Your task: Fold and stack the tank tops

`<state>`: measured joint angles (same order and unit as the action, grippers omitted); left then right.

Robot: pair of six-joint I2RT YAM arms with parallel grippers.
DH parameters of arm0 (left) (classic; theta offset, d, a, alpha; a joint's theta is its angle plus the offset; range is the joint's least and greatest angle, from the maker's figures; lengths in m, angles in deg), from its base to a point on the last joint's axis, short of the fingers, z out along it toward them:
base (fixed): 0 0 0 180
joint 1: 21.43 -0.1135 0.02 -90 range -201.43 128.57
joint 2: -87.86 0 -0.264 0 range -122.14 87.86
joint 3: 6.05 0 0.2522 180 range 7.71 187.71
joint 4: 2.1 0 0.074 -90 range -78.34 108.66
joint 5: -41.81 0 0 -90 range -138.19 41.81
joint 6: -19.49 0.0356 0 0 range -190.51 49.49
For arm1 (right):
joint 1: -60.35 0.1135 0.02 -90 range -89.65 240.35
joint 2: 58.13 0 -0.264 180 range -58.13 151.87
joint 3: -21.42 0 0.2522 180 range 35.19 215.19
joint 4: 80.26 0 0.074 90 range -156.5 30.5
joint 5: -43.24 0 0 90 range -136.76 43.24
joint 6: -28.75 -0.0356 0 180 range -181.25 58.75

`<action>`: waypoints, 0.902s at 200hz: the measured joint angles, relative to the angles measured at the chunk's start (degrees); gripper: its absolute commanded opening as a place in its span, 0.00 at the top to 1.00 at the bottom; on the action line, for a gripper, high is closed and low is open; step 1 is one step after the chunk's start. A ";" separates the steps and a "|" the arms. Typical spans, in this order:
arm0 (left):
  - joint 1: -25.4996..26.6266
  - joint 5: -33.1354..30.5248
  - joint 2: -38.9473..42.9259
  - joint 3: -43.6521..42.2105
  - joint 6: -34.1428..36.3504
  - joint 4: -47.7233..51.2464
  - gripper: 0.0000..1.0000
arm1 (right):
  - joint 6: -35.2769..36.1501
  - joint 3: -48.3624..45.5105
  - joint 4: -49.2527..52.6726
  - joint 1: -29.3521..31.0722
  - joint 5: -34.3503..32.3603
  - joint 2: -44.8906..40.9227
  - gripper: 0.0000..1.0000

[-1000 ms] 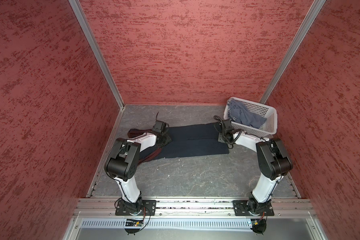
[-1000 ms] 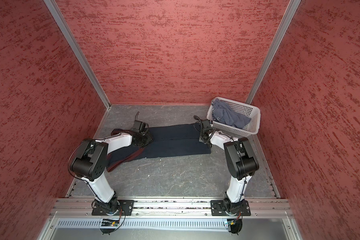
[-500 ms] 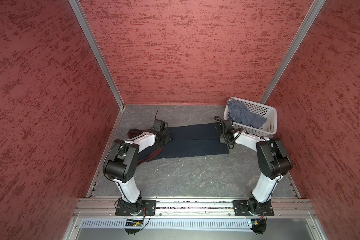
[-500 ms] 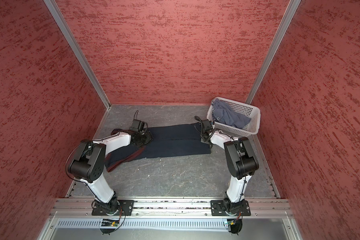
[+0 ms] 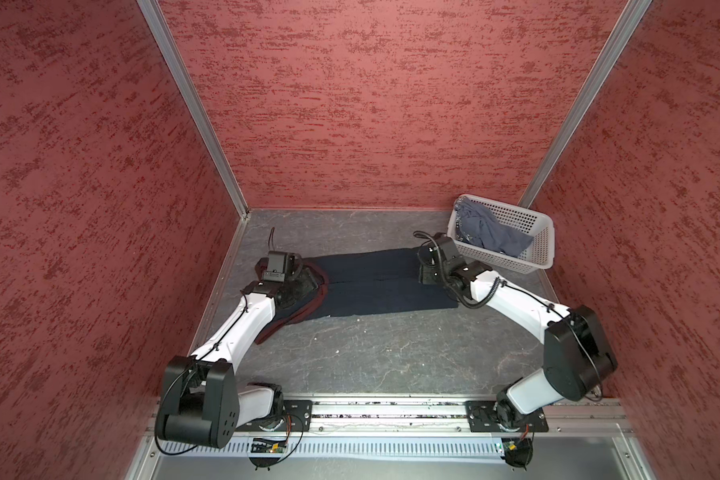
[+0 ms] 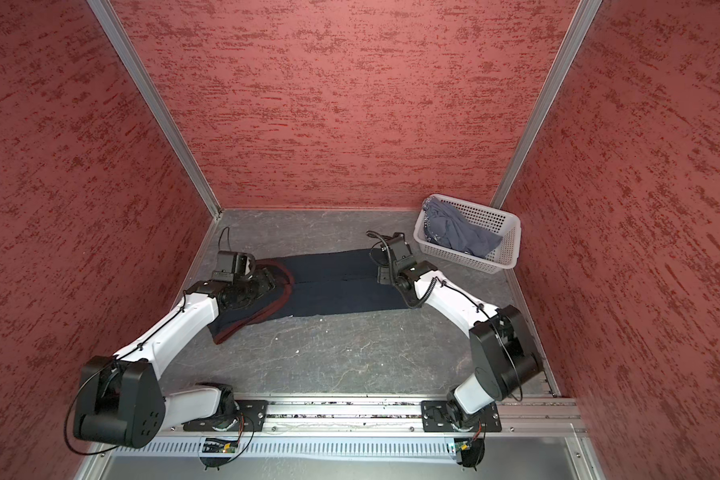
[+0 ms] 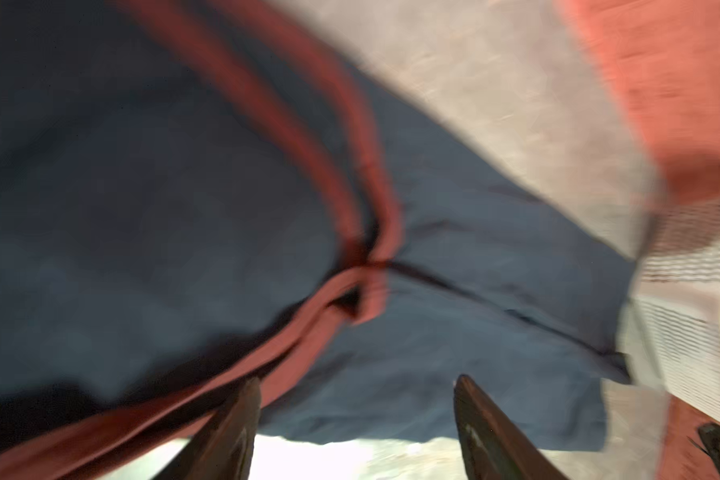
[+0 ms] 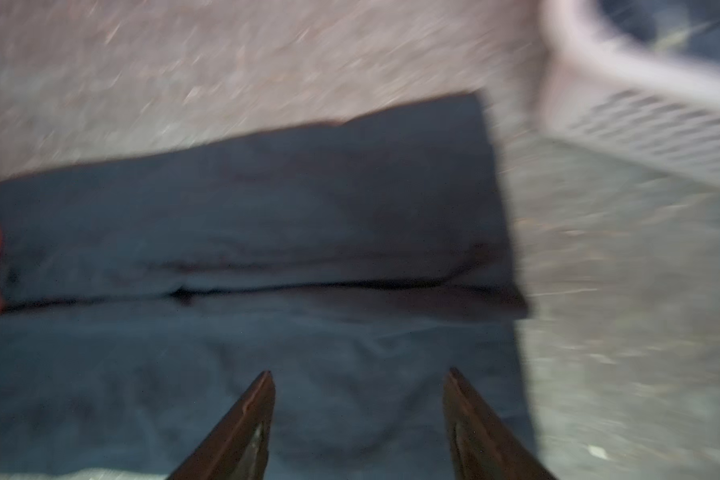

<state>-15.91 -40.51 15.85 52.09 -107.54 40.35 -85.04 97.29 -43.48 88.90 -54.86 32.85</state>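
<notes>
The navy tank top lies flat across the middle of the table, folded lengthwise, with a seam line along it. Its reddish trim curls at the left end. My left gripper hovers open over that strap end, nothing between its fingers. At the hem end my right gripper is open too, well above the cloth. The slate blue-grey tank top is bunched inside the basket. Both wrist views are motion-blurred.
A white perforated basket stands at the back right, close to my right wrist. Red walls enclose the grey table on three sides. A metal rail runs along the front edge.
Both grippers have opened over the ends of the navy tank top. The left wrist has moved clearly up and to the left. The cloth lies where it was.
</notes>
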 measured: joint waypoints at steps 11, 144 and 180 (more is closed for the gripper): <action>-1.44 -0.13 1.14 -2.19 -0.09 1.38 0.27 | -0.31 -0.04 -0.70 0.39 1.92 2.54 0.34; -18.64 -2.99 22.97 -22.40 -14.47 7.67 0.27 | -3.82 -7.02 -2.32 -4.79 3.61 7.93 0.33; -20.35 -0.17 14.67 -22.08 -15.10 -3.32 0.32 | -3.80 -7.06 -2.69 -5.16 3.65 7.91 0.32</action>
<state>-36.26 -40.68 30.51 30.02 -122.65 37.02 -88.84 90.23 -46.16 83.74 -51.21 40.76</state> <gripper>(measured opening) 0.704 0.676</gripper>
